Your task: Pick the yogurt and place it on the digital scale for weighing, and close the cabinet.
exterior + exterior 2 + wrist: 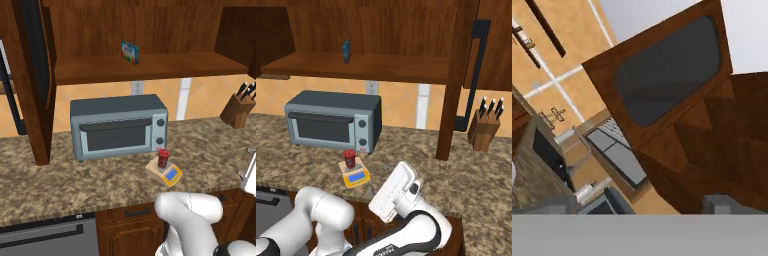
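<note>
The yogurt (163, 158) (349, 158), a small red cup, stands upright on the grey plate of the tan digital scale (168, 172) (356, 175), in front of the toaster oven. The cabinet (150, 67) (366, 67) above the counter is open, with one door (35, 75) swung out at the left and the other (458, 75) at the right. In the hand view my gripper (641, 205) is open with nothing between its fingertips (724, 202), and it faces a dark-panelled cabinet door (667, 75). My hand hangs low, to the right of the scale and apart from it.
A grey toaster oven (118, 126) (333, 122) sits at the back of the granite counter (60, 175). A blue-green box (130, 52) (346, 51) stands on the cabinet shelf. A knife block (239, 107) (485, 127) is at the right.
</note>
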